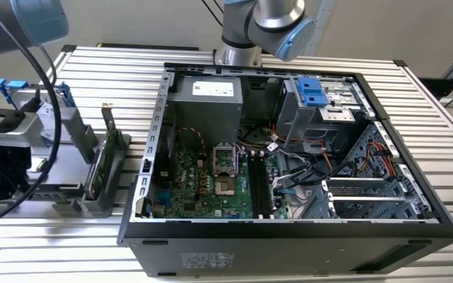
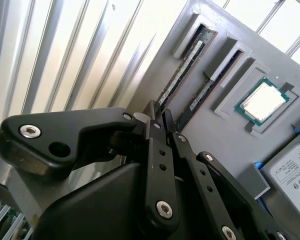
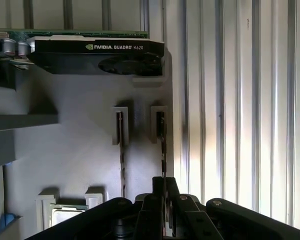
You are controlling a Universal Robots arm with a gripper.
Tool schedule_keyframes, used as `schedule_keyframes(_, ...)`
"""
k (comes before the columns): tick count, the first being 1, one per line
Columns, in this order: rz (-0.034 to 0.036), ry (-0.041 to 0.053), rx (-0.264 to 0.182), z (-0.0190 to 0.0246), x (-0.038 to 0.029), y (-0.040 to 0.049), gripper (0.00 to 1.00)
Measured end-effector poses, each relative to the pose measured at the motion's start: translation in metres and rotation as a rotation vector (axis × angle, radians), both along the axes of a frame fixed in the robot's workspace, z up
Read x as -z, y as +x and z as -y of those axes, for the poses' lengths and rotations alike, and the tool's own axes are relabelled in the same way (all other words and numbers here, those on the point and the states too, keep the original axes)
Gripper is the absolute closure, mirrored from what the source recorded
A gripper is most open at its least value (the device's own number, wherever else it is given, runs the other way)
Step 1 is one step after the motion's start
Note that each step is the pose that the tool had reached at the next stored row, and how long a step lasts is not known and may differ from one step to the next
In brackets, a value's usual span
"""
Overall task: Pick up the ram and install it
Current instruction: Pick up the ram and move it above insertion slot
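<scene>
– While the gripper [image 3: 164,182] sits low over the slatted table [image 1: 439,135], what is the biggest thing around it?
– The open computer case [image 1: 289,236], well apart from the gripper toward the exterior view's right, with its motherboard [image 1: 210,177] facing up. Directly under the gripper is a grey holder [image 3: 80,150] with slots for parts.
– Any writing?
– White lettering runs along the black shroud of a graphics card [image 3: 95,55], which stands in the holder beyond the fingertips. A hard drive [image 2: 296,175] off to the gripper's side carries a white printed label. Near it a processor [image 2: 262,102] lies in a square recess, metal lid up.
– And the ram?
– The ram [image 3: 163,150] stands on edge in the slot nearest the holder's border, just ahead of the gripper. Its long axis runs parallel to the table's slats. One end sits in the slot's raised collar and the other reaches in between the fingers.
– Anything crowding it?
– A second stick [image 3: 122,155] stands parallel, just beside it in the next slot.
– The gripper itself?
– Narrow. The fingers are drawn in on the ram's two faces, pinching it.
</scene>
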State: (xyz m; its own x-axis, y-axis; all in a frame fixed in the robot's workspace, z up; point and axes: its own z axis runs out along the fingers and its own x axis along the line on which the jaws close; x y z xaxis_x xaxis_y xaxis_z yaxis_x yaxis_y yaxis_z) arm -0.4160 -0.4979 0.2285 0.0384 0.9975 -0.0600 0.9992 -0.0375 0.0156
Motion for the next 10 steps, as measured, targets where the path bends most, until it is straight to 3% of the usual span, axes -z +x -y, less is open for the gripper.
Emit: schedule_keyframes(10,-0.0001,-0.0001,0.0,0.0,-0.0105,-0.0001,1.0)
